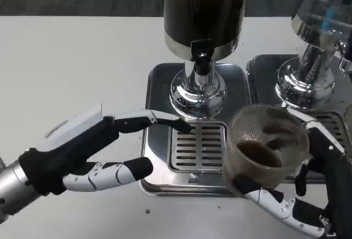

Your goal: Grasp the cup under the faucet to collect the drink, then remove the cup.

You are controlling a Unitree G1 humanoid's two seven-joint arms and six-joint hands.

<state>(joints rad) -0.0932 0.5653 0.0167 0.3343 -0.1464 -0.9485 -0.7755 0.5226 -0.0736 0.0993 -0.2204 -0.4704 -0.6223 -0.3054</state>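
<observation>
A clear ribbed cup (pixel 267 150) with a little dark drink in its bottom is held by my right hand (pixel 308 195), whose fingers wrap its underside and far side. The cup hangs to the right of the drip grate (pixel 198 146), off from under the black faucet (pixel 201 59) of the dark drink dispenser (pixel 204 14). My left hand (pixel 88 151) is open, fingers spread, at the left edge of the steel drip tray (pixel 159 85), with one fingertip reaching the grate's far-left corner.
A second dispenser (pixel 322 19) on its own chrome base and tray (pixel 264 68) stands at the right, close behind the cup. White table (pixel 71 63) stretches to the left and front.
</observation>
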